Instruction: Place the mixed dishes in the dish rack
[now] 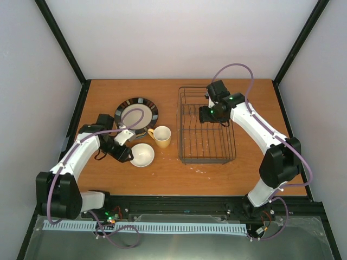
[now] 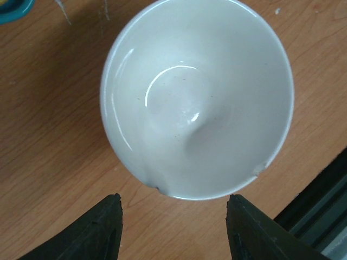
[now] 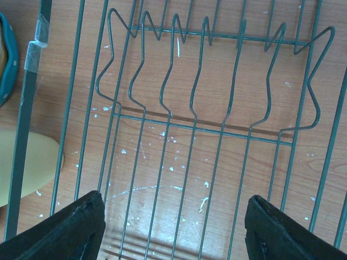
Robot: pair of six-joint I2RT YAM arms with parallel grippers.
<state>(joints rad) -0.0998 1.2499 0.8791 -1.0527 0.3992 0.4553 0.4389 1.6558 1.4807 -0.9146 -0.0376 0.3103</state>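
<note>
Sitting on the table to the left of the rack, your dishes are all outside the wire. The bowl is nearest you. The mug is just behind it and closest to the rack, handle turned left; you cannot tell from above whether the two touch. The dark-rimmed plate lies flat farther back. Your left gripper is low at the bowl's left side with its fingers spread apart. In the wrist view the bowl stands upright with its mouth up, its near rim just ahead of the tips and not between them. The glossy white inside shows a couple of small dark nicks on that near rim. A teal edge peeks in at the top left corner of that view; too little shows to name it. Your right gripper hangs over the far half of the rack, fingers wide apart and gripping no dish. It looks straight down through the floor wires at the row of upright dividers. White flecks dot the wood under the rack. In that wrist view the mug's yellow side shows beyond the rack's left wall.
</note>
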